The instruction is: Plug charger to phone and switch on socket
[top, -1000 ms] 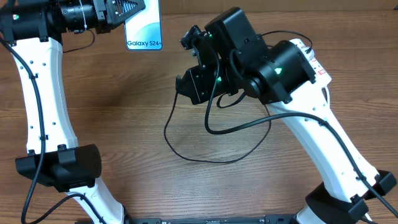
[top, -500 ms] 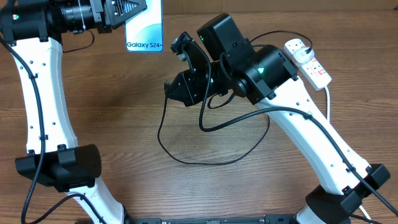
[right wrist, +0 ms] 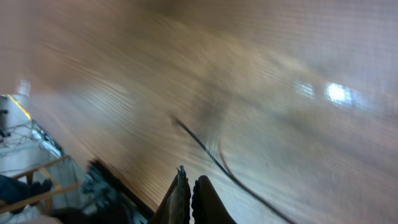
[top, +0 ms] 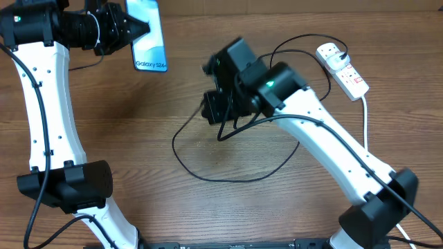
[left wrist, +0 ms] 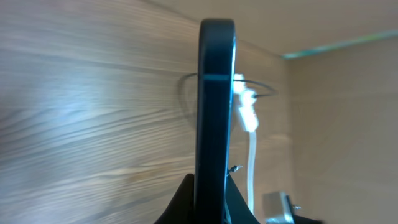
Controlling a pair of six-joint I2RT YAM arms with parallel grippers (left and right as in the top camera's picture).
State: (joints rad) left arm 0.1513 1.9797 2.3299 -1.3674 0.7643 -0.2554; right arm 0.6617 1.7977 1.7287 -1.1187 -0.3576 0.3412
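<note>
Item: phone [top: 147, 43]. It is being held off the tabletop [top: 124, 145] near the far left corner, gripped by the left gripper [top: 128, 29]. Its light blue screen is showing dark "Galaxy S24" text along the near end in the overhead view. In the left wrist view it is appearing edge-on as a dark upright slab [left wrist: 216, 112], with the fingers [left wrist: 180, 202] pinching its lower end from both sides.

Item: charger [top: 208, 169]. The thin black cable is lying in a wide loop across the middle of the tabletop, one end rising to the right gripper [top: 211, 107], the other curving toward the far right corner. The right wrist view is blurring heavily, but the fingers [right wrist: 202, 199] are showing pressed together, with the cable [right wrist: 205, 152] running away from just beside their tips. Whether the connector tip is sitting between them I cannot tell.

Item: socket [top: 341, 68]. The white strip with red switches is lying near the far right corner, at a slant, well apart from the phone. A white cord [top: 365, 114] is trailing from it toward the near edge, passing beside the right arm.
</note>
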